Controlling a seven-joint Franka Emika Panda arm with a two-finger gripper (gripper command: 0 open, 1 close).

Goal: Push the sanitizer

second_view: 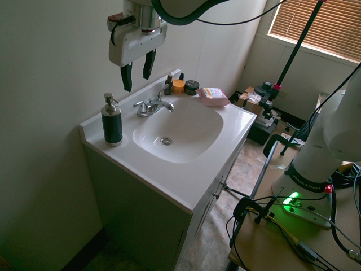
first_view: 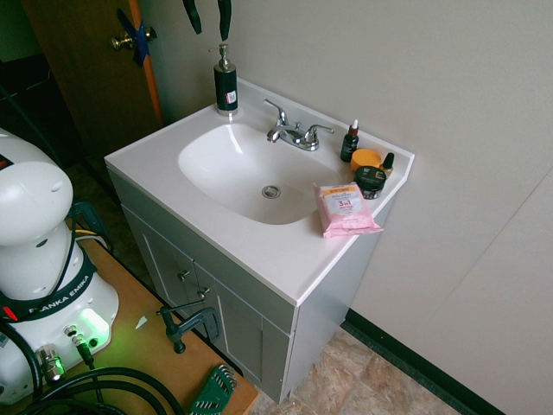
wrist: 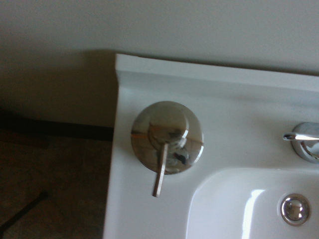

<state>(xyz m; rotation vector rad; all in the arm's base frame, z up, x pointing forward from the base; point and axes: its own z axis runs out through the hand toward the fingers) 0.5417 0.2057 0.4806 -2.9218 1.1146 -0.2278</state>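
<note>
My gripper [second_view: 137,78] hangs in the air, its two dark fingers pointing down and spread apart, with nothing between them. Below me is a white bathroom countertop [first_view: 132,157] on a grey cabinet [first_view: 242,324], set against a pale wall. The sanitizer [first_view: 226,86], a tall black cylinder with a silver pump head and silver base ring, stands upright on the countertop in the back corner, near the raised rim along the wall. A small white label with red on it shows on its side. I am above it and not touching it. Seen from over the top by my wrist camera, its round silver shoulder fills the middle, with the thin spout sticking out. Just beside it is an oval basin [first_view: 246,169] with a round metal drain [first_view: 271,192], and a chrome two-handled faucet [first_view: 295,134] behind the basin. Past the faucet, at the opposite end, sit a dark dropper bottle [first_view: 350,143] with a white tip, an orange container [first_view: 366,159], a short black jar [first_view: 370,181] and a pink packet [first_view: 344,210].
</note>
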